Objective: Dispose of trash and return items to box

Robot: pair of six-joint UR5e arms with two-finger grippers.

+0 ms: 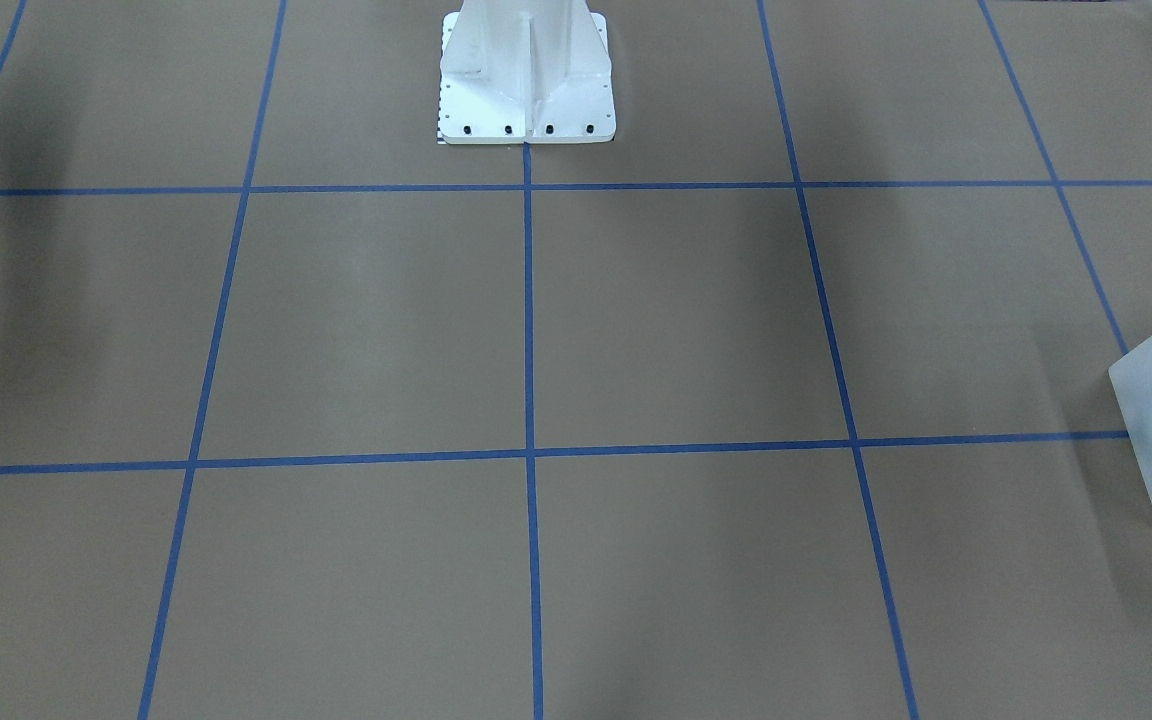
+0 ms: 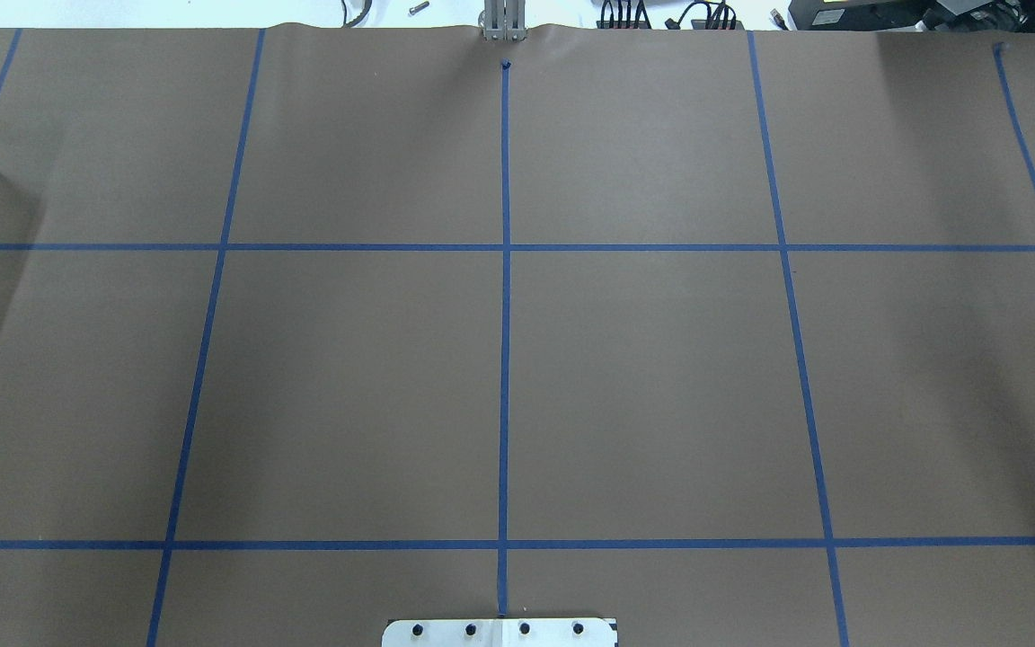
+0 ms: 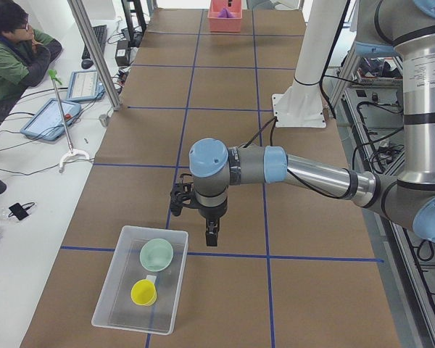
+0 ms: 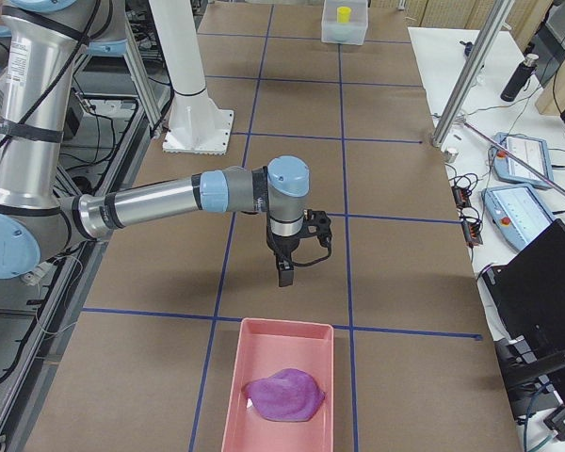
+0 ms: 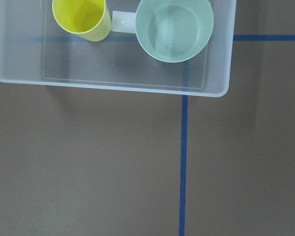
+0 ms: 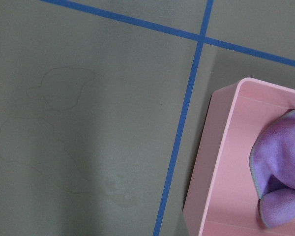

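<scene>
Left claw (image 3: 212,238) hangs just beside the box (image 5: 113,87). Inside it, bowl (image 5: 174,30) and cup (image 5: 81,18) sit along the middle; you have a bare strip of floor along one long wall. Right claw (image 4: 284,276) hangs near the tray (image 4: 281,347). Cloth (image 4: 284,395) lies in the middle; one end's floor is bare. Base (image 1: 528,90) blocks the surface's (image 2: 643,386) robot-side middle.

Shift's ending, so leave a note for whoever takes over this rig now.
Left gripper: hangs beside the frosted translucent plastic bin; open or shut unclear.
Right gripper: hangs near the pink plastic tray; also unclear.
The round mint-green glossy bowl sits in the bin beside a yellow cup. The purple cloth lies in the tray.
Both steps look done; likely only parking the arms is left.
</scene>
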